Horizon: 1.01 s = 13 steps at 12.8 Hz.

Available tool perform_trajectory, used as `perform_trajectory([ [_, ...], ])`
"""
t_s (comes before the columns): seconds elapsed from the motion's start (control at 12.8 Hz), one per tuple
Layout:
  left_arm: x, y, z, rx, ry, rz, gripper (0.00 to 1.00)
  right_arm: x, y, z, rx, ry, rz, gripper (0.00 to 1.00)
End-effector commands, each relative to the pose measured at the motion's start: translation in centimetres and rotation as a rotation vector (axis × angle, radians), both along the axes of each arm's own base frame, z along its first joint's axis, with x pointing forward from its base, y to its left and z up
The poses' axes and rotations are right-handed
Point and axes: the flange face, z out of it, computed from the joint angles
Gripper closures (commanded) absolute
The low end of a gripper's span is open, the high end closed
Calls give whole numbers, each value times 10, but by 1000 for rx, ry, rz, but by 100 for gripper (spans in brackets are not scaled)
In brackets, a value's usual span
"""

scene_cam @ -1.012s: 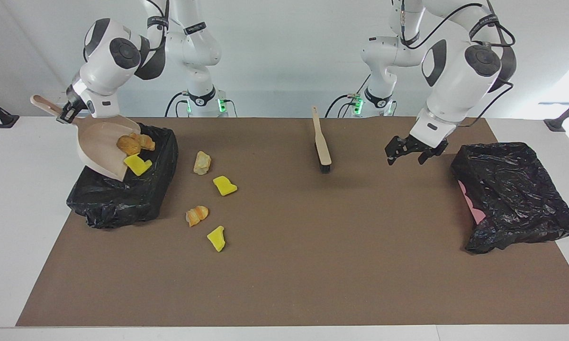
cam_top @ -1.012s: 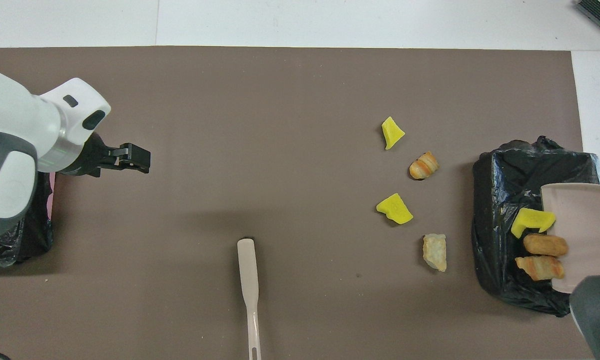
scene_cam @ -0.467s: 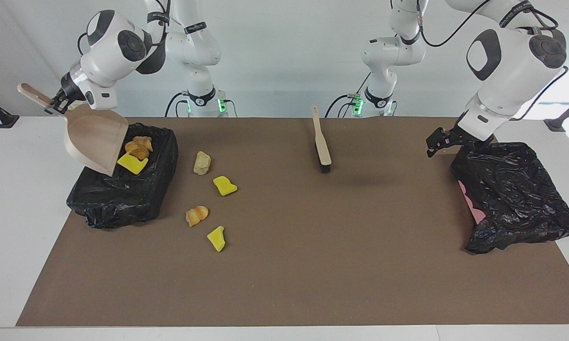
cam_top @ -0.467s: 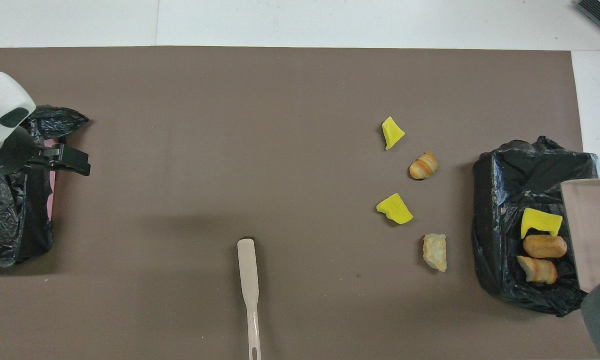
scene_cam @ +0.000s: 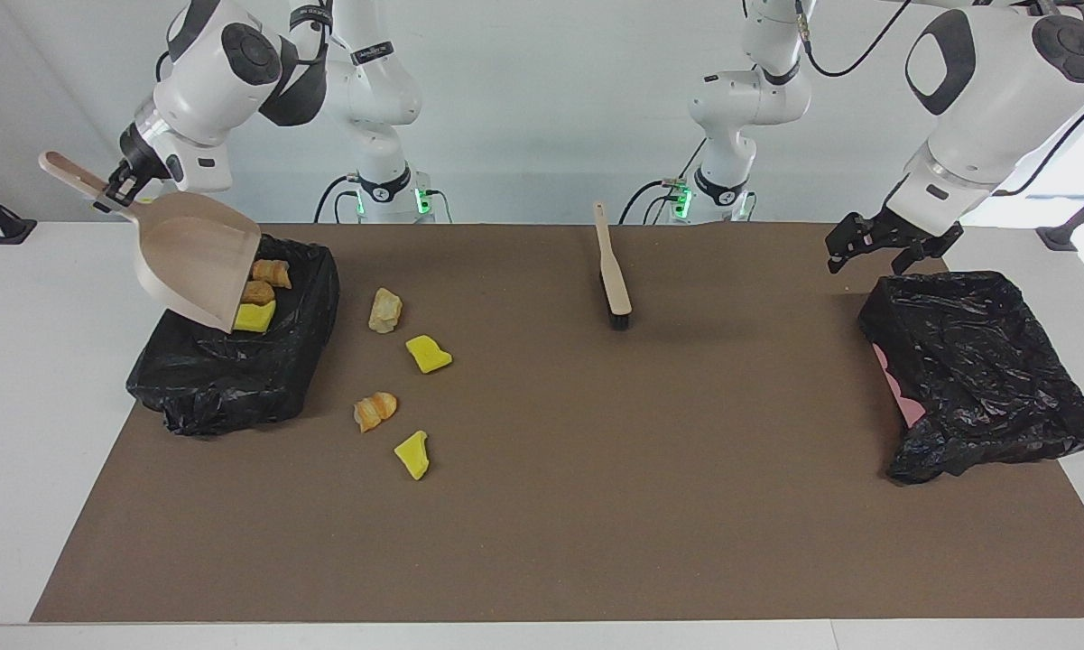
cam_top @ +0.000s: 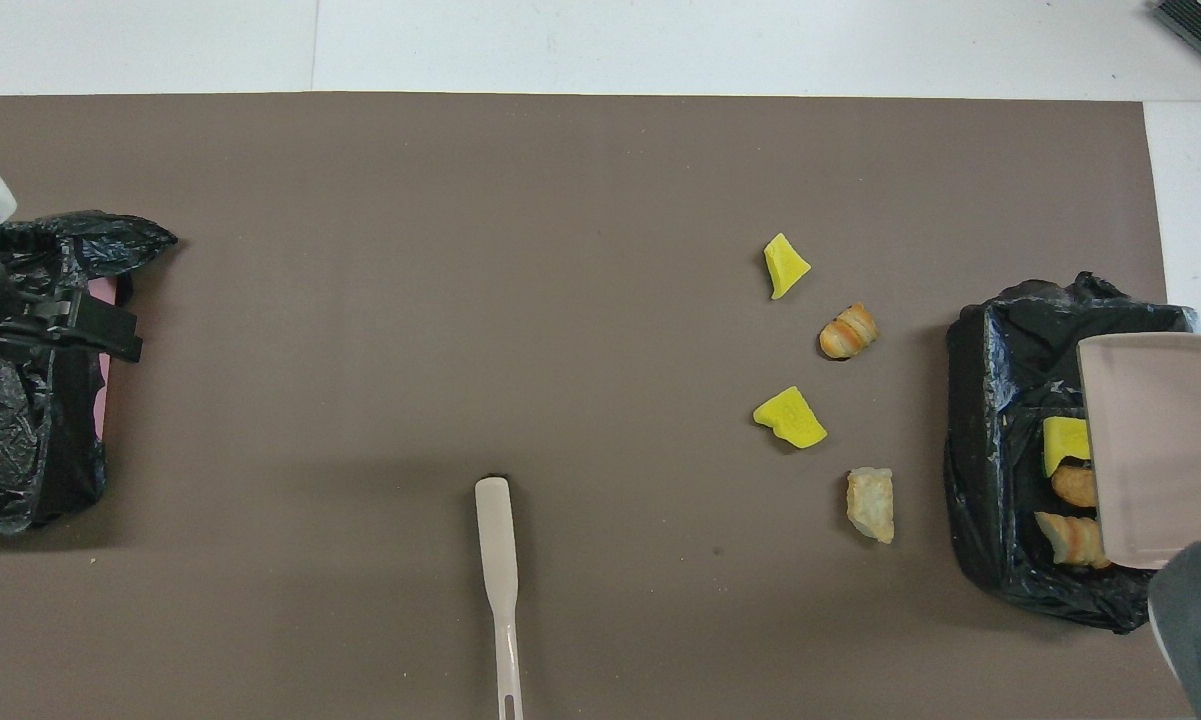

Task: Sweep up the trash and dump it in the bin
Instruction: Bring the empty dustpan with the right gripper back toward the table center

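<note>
Trash (scene_cam: 255, 303) in bin (scene_cam: 235, 379), under right claw (scene_cam: 114, 195), dustpan (scene_cam: 200, 262)

White arms (scene_cam: 984, 81), dark joints, black cables

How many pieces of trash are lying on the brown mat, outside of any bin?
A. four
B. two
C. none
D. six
A: four pieces of trash lie on the brown mat: two yellow chunks and two bread-like lumps, while three more sit in the black-lined bin under the dustpan.
</note>
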Motion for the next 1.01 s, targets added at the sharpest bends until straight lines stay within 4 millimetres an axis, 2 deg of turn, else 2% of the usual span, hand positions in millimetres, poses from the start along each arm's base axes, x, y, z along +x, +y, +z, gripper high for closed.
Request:
perform_trajectory([
  [0.0, -3, 3, 20, 35, -8, -5, 0, 31, 26, 8, 78, -56, -18, 100],
  [0.08, -5, 2, 17, 36, -6, -9, 0, 41, 43, 10, 126, -108, -49, 100],
  [0.16, -8, 3, 15, 36, 0, -11, 0, 52, 70, 11, 178, -144, -81, 100],
  [0.39, -14, 3, 11, 37, 0, -16, 0, 92, 139, -3, 283, -224, -274, 100],
  [0.55, -19, 3, 7, 37, -11, -18, 0, 121, 197, -18, 314, -290, -435, 100],
  [0.7, -19, 3, 7, 37, -20, -19, 0, 150, 267, -30, 357, -400, -563, 100],
  [0.86, -18, 1, 10, 34, -26, -15, 0, 169, 288, -34, 453, -443, -707, 100],
  [0.93, -17, -2, 11, 33, -31, -16, 0, 170, 311, -39, 481, -471, -777, 100],
])
